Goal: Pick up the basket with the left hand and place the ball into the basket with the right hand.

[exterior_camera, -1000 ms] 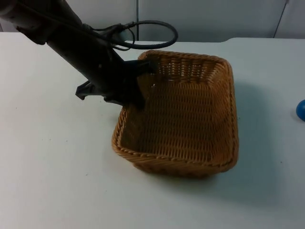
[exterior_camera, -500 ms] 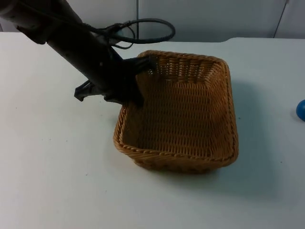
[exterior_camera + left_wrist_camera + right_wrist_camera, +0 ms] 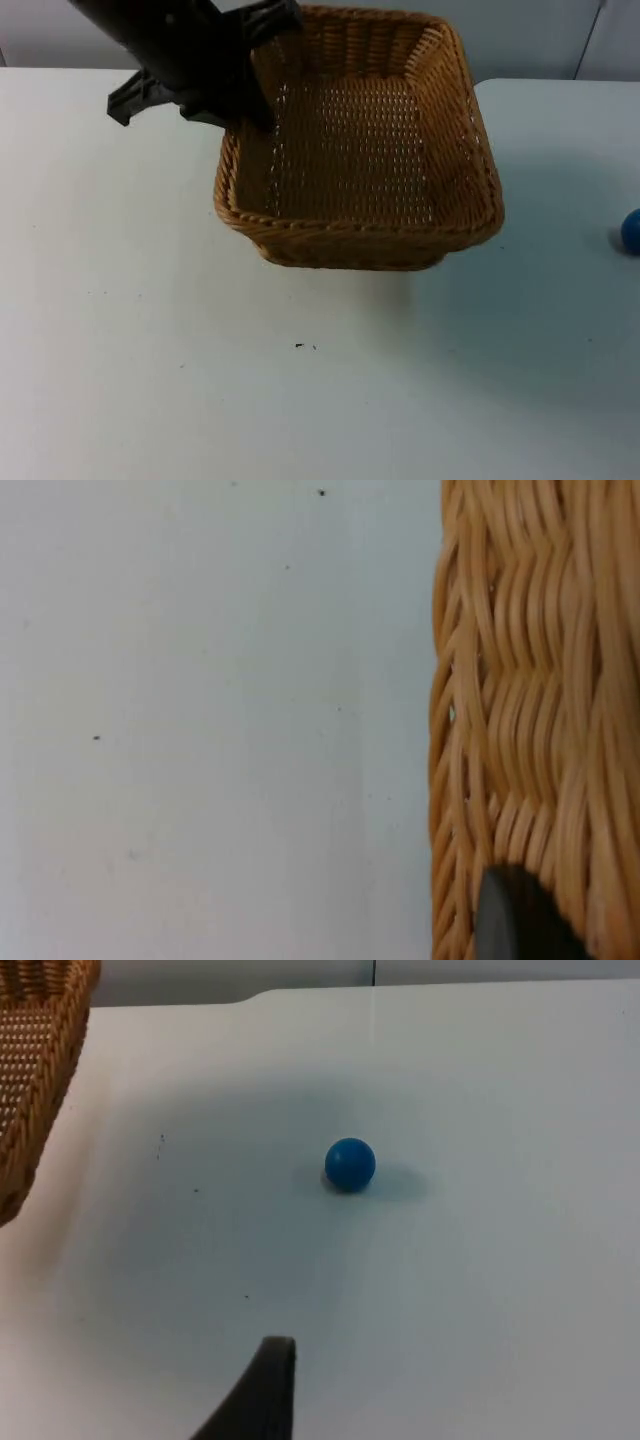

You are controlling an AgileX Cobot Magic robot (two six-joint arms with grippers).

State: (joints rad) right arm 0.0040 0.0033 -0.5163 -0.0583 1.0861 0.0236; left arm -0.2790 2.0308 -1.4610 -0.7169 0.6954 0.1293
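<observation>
Table: white top [image 3: 150,380] is running back to a grey partition wall [image 3: 520,35]; I am seeing a few dark specks on it.
Left gripper: I am watching the left gripper [image 3: 262,60] pinching the basket's left rim near its far corner, fingers pressed together on the wicker; in the left wrist view one black fingertip [image 3: 515,920] is lying against the weave.
Basket: basket [image 3: 360,150] is hanging lifted off the table in that grip, casting a shadow beneath; it is rectangular, tan woven wicker with a braided rim and an open-weave floor, nothing inside.
Ball: ball [image 3: 350,1164] is sitting on the table well to the right of the basket, small, smooth, round and blue; I am catching it at the right edge of the top view too.
Right gripper: right gripper is waiting above the table near the ball; I cannot tell its opening.
</observation>
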